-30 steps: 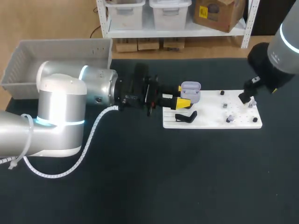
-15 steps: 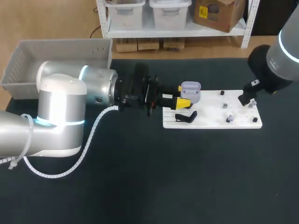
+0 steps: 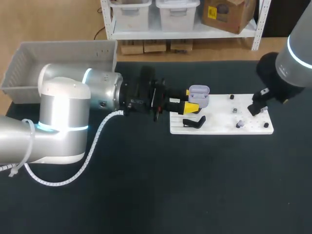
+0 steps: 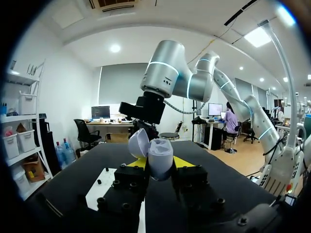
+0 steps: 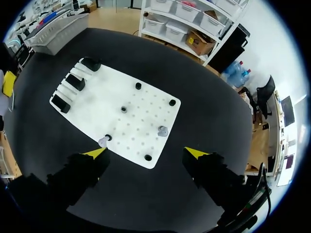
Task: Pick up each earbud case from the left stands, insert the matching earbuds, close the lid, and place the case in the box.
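Observation:
My left gripper (image 3: 191,105) reaches in from the left and is shut on a lavender earbud case (image 3: 199,95), held just above the left end of the white board (image 3: 219,122). In the left wrist view the case (image 4: 160,158) sits between the yellow tips with its lid (image 4: 138,142) swung open. My right gripper (image 3: 257,107) hangs over the board's right end. It stands open (image 5: 146,153) with nothing between its fingers. Under it are two lavender earbuds (image 5: 103,141) (image 5: 163,130) on the board (image 5: 107,104).
Black stands (image 3: 194,123) sit at the board's left end, seen also as three blocks (image 5: 75,81) in the right wrist view. Small dark pegs (image 5: 172,102) dot the board. A grey bin (image 3: 58,61) stands at the table's far left corner.
My right gripper has shifted slightly down and inward over the board's right end. The left arm and the case have not moved.

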`<state>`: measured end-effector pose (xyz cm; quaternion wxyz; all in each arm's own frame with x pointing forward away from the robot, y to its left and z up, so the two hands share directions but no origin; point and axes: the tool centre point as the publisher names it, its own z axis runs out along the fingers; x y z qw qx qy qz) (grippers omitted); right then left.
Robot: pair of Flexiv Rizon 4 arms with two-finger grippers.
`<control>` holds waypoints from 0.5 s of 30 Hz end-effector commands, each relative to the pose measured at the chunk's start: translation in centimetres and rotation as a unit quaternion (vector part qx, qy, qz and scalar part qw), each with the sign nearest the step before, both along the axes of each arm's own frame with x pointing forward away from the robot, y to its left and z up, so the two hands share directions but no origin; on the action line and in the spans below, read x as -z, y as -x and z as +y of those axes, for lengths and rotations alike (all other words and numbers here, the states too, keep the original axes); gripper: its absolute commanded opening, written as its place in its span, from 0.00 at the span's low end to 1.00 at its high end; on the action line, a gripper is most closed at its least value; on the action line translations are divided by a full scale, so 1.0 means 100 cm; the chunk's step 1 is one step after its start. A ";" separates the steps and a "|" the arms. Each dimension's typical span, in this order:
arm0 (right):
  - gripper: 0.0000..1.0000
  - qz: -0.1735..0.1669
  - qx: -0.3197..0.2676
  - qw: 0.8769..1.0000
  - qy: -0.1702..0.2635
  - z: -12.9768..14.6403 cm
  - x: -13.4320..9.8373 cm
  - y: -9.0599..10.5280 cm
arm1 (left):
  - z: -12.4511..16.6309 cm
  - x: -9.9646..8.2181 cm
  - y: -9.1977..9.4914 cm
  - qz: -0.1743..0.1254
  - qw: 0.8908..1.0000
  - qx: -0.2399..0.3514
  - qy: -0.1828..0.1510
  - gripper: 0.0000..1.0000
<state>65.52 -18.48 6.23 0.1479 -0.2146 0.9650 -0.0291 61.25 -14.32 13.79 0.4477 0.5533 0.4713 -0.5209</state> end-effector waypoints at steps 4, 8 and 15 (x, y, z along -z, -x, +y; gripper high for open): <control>0.99 0.016 -0.010 1.000 0.004 0.010 0.008 -0.016 | 0.000 0.000 0.000 0.000 1.000 -0.001 0.000 0.00; 0.88 0.021 -0.005 1.000 0.019 0.008 0.015 -0.022 | 0.000 0.000 0.000 0.000 1.000 -0.001 0.000 0.00; 0.50 0.021 0.010 0.999 0.023 -0.001 0.021 -0.023 | 0.000 0.000 0.000 0.000 1.000 -0.001 0.000 0.00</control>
